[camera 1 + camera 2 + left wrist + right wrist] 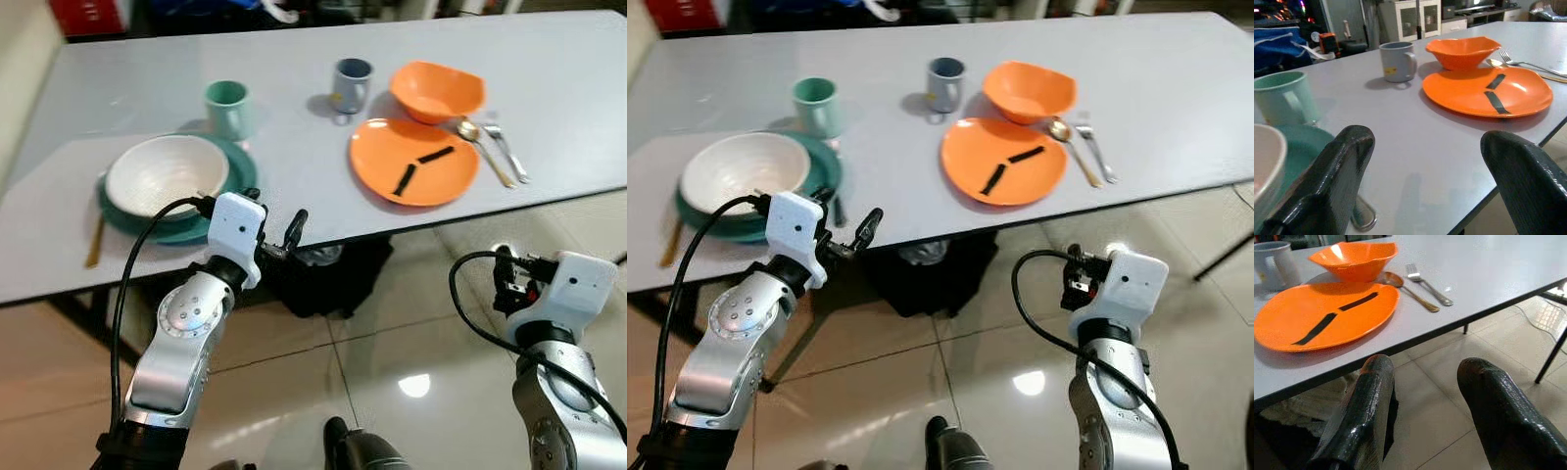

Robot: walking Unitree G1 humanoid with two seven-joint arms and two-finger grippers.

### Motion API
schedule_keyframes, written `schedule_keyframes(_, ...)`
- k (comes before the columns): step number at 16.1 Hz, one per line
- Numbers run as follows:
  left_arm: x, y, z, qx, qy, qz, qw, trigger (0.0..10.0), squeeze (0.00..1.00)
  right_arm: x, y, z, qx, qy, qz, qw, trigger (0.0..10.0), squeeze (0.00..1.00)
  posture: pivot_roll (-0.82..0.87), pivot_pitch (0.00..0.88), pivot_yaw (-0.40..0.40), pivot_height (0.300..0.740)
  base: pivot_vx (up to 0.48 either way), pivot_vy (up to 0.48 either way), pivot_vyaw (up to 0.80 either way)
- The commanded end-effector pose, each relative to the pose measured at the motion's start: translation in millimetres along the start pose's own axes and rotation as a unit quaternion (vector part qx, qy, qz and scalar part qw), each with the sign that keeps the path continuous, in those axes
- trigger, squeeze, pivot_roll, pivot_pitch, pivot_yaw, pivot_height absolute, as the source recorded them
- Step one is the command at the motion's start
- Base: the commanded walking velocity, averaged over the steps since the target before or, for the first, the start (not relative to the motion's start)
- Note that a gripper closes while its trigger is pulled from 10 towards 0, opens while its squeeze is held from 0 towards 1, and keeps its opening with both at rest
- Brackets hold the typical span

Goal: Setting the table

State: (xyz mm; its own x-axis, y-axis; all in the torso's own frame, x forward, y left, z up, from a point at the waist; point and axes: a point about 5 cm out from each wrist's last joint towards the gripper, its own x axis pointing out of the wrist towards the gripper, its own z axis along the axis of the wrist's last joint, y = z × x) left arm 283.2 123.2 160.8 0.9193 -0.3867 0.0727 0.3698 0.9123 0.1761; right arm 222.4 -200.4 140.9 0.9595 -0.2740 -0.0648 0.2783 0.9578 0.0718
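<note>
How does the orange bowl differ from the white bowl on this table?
The orange bowl sits straight on the grey table, behind the orange plate; the white bowl rests on a teal plate. The orange bowl has a wavy, uneven rim; the white bowl's rim is round. Both stand upright and look empty.

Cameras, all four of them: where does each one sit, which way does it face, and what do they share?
Left eye view: on the head, looking forward and down at the grey table; both silver arms show.
Right eye view: the same, from the other eye.
Left wrist view: along the open left gripper, low over the table edge towards the grey mug.
Right wrist view: along the open right gripper, before the table edge above the floor.
Shared: the flat orange plate with black strips and the orange bowl.
</note>
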Motion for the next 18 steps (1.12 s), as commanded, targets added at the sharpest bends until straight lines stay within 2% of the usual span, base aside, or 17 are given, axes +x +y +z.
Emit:
schedule_keyframes(1, -0.1, 0.9, -0.6, 0.005, 0.0, 0.009, 1.0, 10.0, 0.0, -1.0, -1.5, 2.3, -0.003, 0.002, -0.002, 1.0, 10.0, 0.0, -0.02, 0.1, -0.019, 0.74, 0.0, 0.0, -0.73)
schedule_keyframes(3, -0.3, 1.0, -0.1, 0.005, -0.001, 0.013, 1.0, 10.0, 0.0, -1.0, -0.9, 2.4, -0.006, 0.004, 0.002, 1.0, 10.0, 0.0, -0.02, 0.102, -0.022, 0.74, 0.0, -0.216, -0.73)
schedule_keyframes(16, 3.7, -2.2, 0.4, 0.006, -0.002, -0.001, 1.0, 10.0, 0.0, -6.4, -4.8, 3.0, -0.006, 0.01, -0.01, 1.0, 10.0, 0.0, -0.04, 0.111, 0.0, 0.74, 0.0, -0.48, -0.73)
schedule_keyframes(18, 4.9, -1.2, -0.1, -0.01, -0.001, 0.008, 1.0, 10.0, 0.0, -5.6, -3.4, 3.8, -0.005, 0.01, -0.011, 1.0, 10.0, 0.0, -0.04, 0.111, 0.002, 0.74, 0.0, -0.156, -0.73)
